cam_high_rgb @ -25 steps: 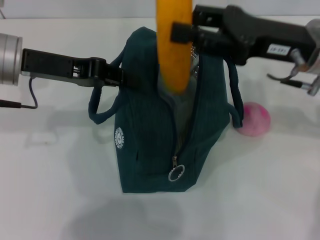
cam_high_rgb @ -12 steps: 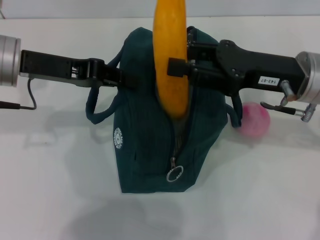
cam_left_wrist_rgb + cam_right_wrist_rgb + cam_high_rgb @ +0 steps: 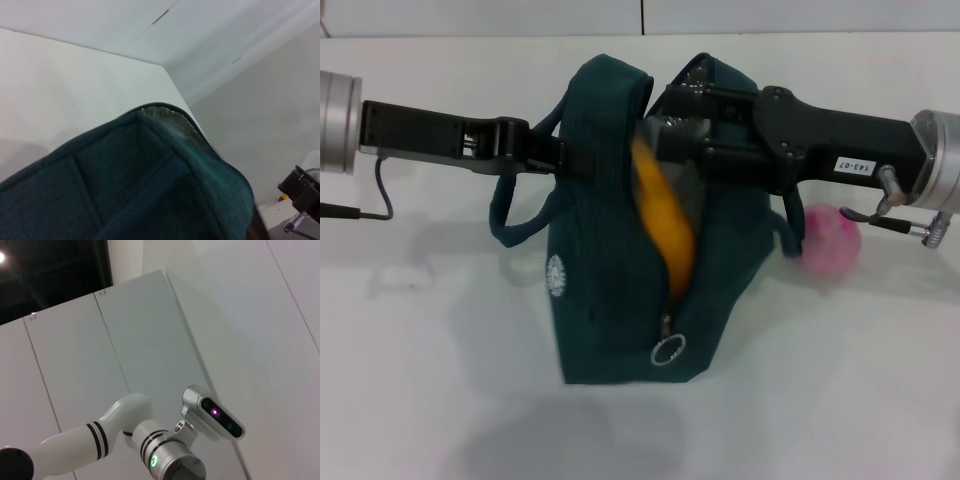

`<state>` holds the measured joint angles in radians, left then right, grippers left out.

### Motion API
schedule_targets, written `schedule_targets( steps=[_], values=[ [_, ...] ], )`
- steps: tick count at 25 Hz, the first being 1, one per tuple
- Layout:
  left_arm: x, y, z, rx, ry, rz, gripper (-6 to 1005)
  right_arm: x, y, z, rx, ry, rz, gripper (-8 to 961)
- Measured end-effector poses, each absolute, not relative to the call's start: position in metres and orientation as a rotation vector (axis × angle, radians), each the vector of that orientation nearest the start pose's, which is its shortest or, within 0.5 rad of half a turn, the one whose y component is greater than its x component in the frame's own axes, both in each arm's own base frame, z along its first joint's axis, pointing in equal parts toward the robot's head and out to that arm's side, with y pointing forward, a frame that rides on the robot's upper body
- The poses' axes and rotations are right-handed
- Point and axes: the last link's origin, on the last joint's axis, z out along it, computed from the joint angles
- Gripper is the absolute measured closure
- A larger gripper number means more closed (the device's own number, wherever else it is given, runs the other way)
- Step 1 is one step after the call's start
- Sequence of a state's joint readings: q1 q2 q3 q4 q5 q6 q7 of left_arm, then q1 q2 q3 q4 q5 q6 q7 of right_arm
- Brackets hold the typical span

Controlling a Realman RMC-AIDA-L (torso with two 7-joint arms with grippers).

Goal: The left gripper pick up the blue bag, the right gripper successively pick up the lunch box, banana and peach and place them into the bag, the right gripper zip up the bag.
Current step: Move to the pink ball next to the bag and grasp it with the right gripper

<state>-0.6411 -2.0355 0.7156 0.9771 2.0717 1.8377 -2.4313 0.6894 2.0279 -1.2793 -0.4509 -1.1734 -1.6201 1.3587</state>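
The banana (image 3: pixel 665 225) stands inside the blue bag (image 3: pixel 620 330) — right gripper (image 3: pixel 672 120) spread above it (left gripper (image 3: pixel 570 160) pinches the rim).

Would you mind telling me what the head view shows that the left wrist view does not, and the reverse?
Only the head view shows the banana lying in the open blue bag, the peach on the table beside the bag, the zipper ring, the left gripper at the bag's left edge and the right gripper at its opening. Only the left wrist view shows the bag's grey lining up close, with walls beyond. Both show the bag's teal fabric and the white table.
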Motion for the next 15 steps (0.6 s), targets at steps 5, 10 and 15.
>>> schedule_targets(
  steps=[5,10,15],
  values=[
    [-0.195,0.347,0.057,-2.709,-1.593,-0.612,948,0.15,0.344,-0.019,-2.795,0.477,1.403,396],
    [-0.197,0.346,0.057,-2.704,-1.599,-0.613,948,0.158,0.345,-0.009,-2.721,0.5,1.443,298],
    [-0.199,0.345,0.058,-2.695,-1.608,-0.617,948,0.176,0.348,0.013,-2.626,0.509,1.445,297]
  ],
)
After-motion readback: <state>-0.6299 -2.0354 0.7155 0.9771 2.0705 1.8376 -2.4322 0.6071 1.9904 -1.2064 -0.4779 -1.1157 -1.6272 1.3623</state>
